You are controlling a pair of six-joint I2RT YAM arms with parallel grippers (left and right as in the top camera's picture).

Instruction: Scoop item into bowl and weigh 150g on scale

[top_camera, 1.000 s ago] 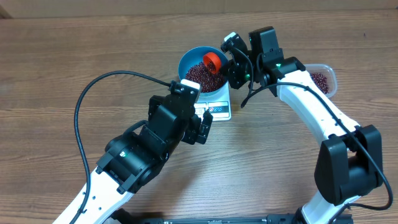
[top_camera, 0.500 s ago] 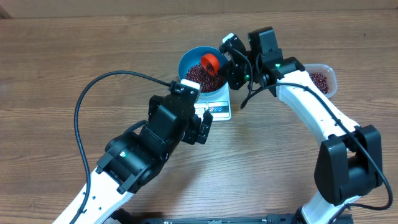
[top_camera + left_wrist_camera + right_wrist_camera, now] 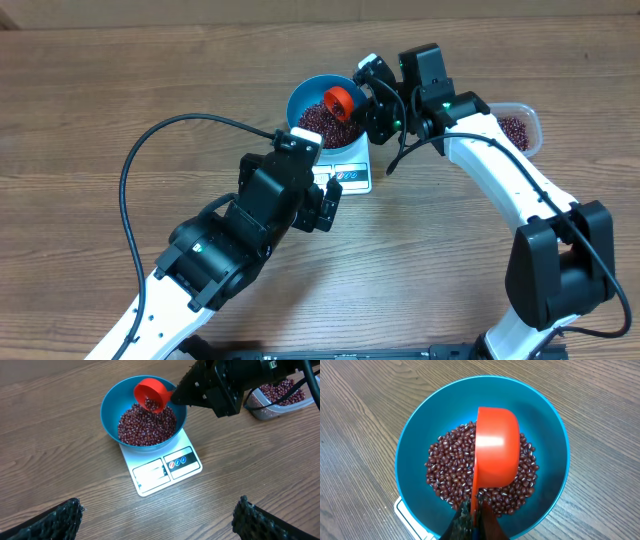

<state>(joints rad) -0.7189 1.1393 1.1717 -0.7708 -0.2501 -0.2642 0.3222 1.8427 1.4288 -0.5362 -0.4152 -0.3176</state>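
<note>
Scoop (image 3: 152,396) over bowl is the relation I care about. The red plastic cup hangs directly above the beans (image 3: 147,430), inside the rim of the blue bowl (image 3: 111,402). It is tipped so its mouth faces down and toward the near side, with a few beans showing at its lip. Its handle runs off to the right into the right gripper (image 3: 474,521), whose jaws are clamped tight on it, so I judge that whatever spills lands in the bowl.

The bowl sits on the flat white scale (image 3: 150,477), display panel on the near edge; I cannot read the figures. The left gripper (image 3: 326,207) hovers nearer me, jaws spread wide and holding nothing, so the right arm is the one placed for the pour.

The beans are small, smooth, maroon and loose, and I expect they would run quickly off glossy plastic. More lie in the clear tub (image 3: 520,128) to the right.
</note>
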